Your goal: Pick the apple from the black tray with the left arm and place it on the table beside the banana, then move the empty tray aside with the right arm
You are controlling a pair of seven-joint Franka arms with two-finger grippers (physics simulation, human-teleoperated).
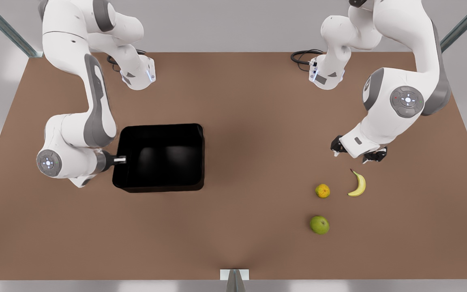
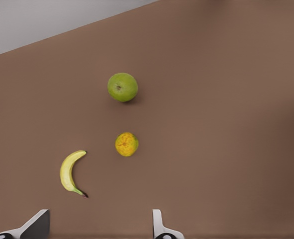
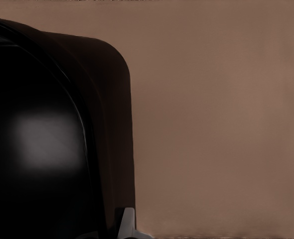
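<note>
The green apple (image 1: 319, 224) (image 2: 122, 87) rests on the brown table (image 1: 249, 121), a little nearer the front edge than the banana (image 1: 358, 184) (image 2: 70, 172). My left gripper (image 1: 356, 152) (image 2: 97, 229) hovers just behind the banana, open and empty. The glossy black tray (image 1: 160, 126) (image 3: 107, 124) sits on the front view's left with nothing inside. My right gripper (image 1: 120, 159) is shut on the tray's rim at its left side. One finger (image 3: 127, 223) presses the outer wall; the other is hidden inside the dark tray.
A small lumpy yellow-orange fruit (image 1: 322, 190) (image 2: 126, 144) lies between the apple and the banana. Both arm bases (image 1: 138, 75) (image 1: 326, 75) stand at the table's far edge. Open tabletop stretches between the tray and the fruit.
</note>
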